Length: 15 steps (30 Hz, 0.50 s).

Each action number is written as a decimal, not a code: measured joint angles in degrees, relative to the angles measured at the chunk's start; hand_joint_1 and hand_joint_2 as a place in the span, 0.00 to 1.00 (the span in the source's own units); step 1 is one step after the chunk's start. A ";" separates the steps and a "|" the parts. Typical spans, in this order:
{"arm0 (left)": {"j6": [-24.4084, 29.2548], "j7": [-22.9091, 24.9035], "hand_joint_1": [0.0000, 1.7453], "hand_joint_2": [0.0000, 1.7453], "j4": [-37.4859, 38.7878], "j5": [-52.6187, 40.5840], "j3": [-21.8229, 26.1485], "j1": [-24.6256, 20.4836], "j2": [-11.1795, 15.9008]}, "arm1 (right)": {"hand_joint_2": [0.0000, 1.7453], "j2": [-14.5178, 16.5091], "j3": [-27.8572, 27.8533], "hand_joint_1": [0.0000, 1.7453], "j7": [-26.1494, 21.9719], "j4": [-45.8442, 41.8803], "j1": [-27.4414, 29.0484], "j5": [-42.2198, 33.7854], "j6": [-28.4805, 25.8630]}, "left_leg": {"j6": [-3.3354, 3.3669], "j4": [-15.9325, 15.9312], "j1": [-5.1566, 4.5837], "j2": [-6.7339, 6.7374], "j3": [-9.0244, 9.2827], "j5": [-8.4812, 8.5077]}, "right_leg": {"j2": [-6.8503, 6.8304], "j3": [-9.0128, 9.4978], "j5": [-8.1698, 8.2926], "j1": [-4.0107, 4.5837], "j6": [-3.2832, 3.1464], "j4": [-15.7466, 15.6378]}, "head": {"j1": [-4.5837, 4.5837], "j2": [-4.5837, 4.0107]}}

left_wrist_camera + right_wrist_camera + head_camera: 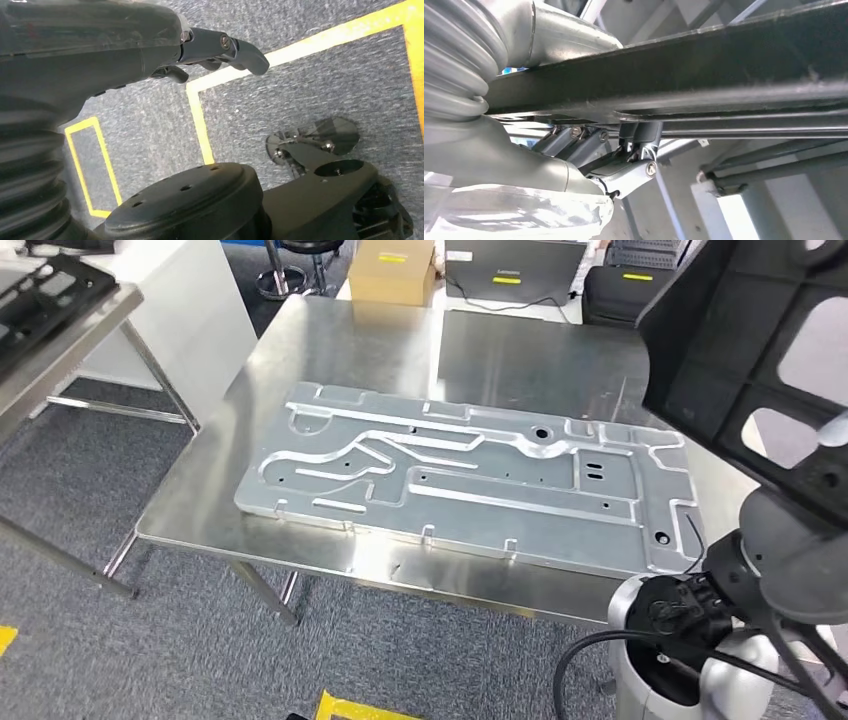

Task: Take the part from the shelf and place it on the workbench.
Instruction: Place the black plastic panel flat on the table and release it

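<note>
The right hand (624,165) grips the black part (760,360), its fingers clamped against the underside of the frame, and the part is raised above the right end of the workbench (340,350), not yet set down. Carrying it high like that looks meant to keep it clear of the large stamped metal panel (470,475) that already lies flat across the near half of the bench. The part is a flat, dark, matte frame with big open cut-outs and stiffening ribs, tilted so one edge points down toward the bench. It looks light but wide and awkward. The left hand (215,50) hangs low over the grey carpet and its yellow floor tape (200,120), holding nothing, fingers loosely extended, presumably kept out of the way. A similar black frame (40,300) rests on the shelf at the far left.
</note>
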 joint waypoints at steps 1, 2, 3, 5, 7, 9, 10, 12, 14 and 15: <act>0.03 -0.09 0.00 1.00 0.00 0.01 -0.10 0.02 0.06 | 1.00 0.39 -0.93 0.97 0.11 0.08 -0.02 -1.36 1.06 | 0.37 -0.16 0.13 -0.01 0.03 0.21 | -0.05 -0.01 -0.07 -0.01 0.30 0.09 | -0.02 0.00; 0.05 -0.12 0.00 1.00 0.00 0.00 -0.20 0.01 0.10 | 1.00 0.75 -1.88 0.97 0.25 0.17 -0.08 -2.54 1.96 | 0.73 -0.44 0.26 -0.02 0.17 0.40 | -0.09 -0.21 -0.54 -0.02 0.57 0.68 | -0.01 0.00; 0.06 -0.12 0.00 1.00 0.00 -0.01 -0.30 -0.01 0.12 | 1.00 1.09 -2.92 0.97 0.43 0.30 -0.18 -3.67 2.90 | 1.09 -0.72 0.40 0.01 0.30 0.59 | -0.10 -0.87 -1.57 -0.02 0.81 2.23 | 0.02 0.00; 0.06 -0.07 0.00 1.00 0.00 -0.02 -0.56 -0.02 0.16 | 1.00 1.49 -5.06 0.97 0.99 0.70 -0.36 -5.42 4.75 | 1.48 -0.89 0.38 0.11 0.39 0.72 | -0.12 -3.86 -4.89 -0.12 1.15 8.56 | 0.06 0.00; 0.07 0.02 0.00 1.00 0.00 -0.01 -0.86 -0.01 0.17 | 1.00 1.86 -7.46 0.97 1.73 1.76 -0.44 -6.78 6.69 | 1.56 -0.84 0.30 0.17 0.38 0.70 | -0.12 -6.91 -6.88 -0.25 1.37 14.71 | 0.06 0.00; 0.07 0.08 0.00 1.00 0.00 -0.01 -1.07 -0.03 0.17 | 1.00 2.40 -10.20 0.97 2.54 3.46 -0.91 -7.86 8.54 | 1.53 -0.69 0.28 0.14 0.44 0.61 | -0.14 -6.45 -4.86 -0.43 1.40 13.59 | 0.06 0.00; 0.06 0.09 0.00 1.00 0.00 -0.01 -1.16 -0.05 0.17 | 1.00 2.65 -11.68 0.97 2.92 4.49 -1.49 -8.23 9.37 | 1.44 -0.55 0.28 0.10 0.46 0.50 | -0.16 -4.78 -2.79 -0.51 1.33 10.16 | 0.07 0.00; 0.01 0.06 0.00 1.00 0.00 -0.03 -1.44 -0.10 0.18 | 1.00 2.97 -14.78 0.97 3.66 6.97 -3.18 -8.56 10.76 | 1.03 -0.10 0.12 0.04 0.28 0.17 | -0.22 -1.42 -0.24 -0.46 1.02 3.25 | 0.05 0.00; -0.14 -0.01 0.00 1.00 0.00 -0.04 -1.86 -0.15 0.27 | 1.00 3.08 -17.77 0.97 4.08 9.84 -4.92 -8.49 11.74 | 0.47 0.11 -0.04 0.03 -0.01 0.01 | -0.18 -0.40 -0.06 -0.31 0.60 0.64 | -0.01 0.00; -0.22 -0.05 0.00 1.00 0.00 -0.04 -2.06 -0.18 0.33 | 1.00 3.13 -19.12 0.97 4.27 11.30 -5.71 -8.28 12.13 | 0.19 0.07 -0.07 0.03 -0.05 0.02 | -0.13 -0.49 -0.01 -0.26 0.34 0.44 | -0.03 0.00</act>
